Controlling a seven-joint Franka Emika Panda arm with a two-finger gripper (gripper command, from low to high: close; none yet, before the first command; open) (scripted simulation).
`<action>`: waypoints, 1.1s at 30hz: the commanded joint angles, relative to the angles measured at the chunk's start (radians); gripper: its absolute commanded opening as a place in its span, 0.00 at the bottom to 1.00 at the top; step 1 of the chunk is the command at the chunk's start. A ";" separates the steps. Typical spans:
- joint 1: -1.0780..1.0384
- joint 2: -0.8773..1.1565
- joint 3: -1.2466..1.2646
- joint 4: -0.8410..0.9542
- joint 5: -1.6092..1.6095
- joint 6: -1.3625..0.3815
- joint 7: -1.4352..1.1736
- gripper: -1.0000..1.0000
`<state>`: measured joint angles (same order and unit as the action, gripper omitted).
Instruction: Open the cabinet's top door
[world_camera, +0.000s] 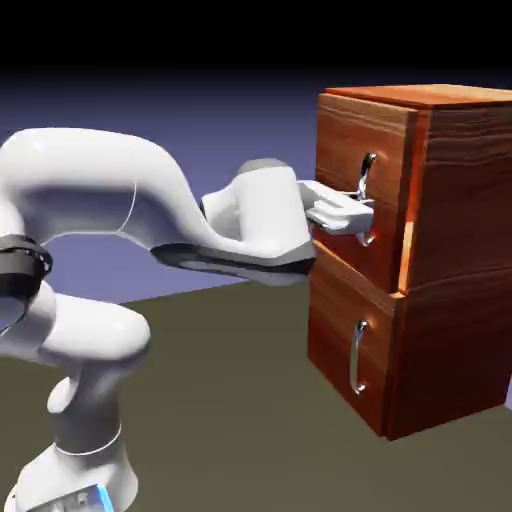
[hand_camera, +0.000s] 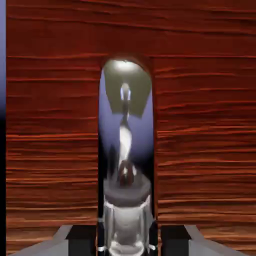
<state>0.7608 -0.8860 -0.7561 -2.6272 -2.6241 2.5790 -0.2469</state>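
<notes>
Jaws (hand_camera: 128, 241) clamped on the silver handle (hand_camera: 126, 150) of the cabinet's upper-right top door (world_camera: 345, 130), seemingly squarely, a robot arm (world_camera: 85, 180) best pulls smoothly along the door's swing.

This is a bare simulated robot test scene rather than a furnished room, shown by the rendered white robot arm (world_camera: 150, 195) at left, the wood-grain cabinet (world_camera: 455, 200) at right, and the plain blue-violet backdrop (world_camera: 230, 110) behind a flat, dull olive-brown surface (world_camera: 220, 400).
</notes>
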 joint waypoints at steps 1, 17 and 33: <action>-0.027 -0.009 0.036 -0.027 0.042 -0.028 -0.016 0.00; -0.137 -0.108 0.585 -0.263 0.737 -0.560 -0.172 0.00; -0.098 0.292 1.092 0.009 1.374 -1.225 -0.055 0.00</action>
<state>0.6631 -0.5939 0.3355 -2.6178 -1.2494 1.3529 -0.3021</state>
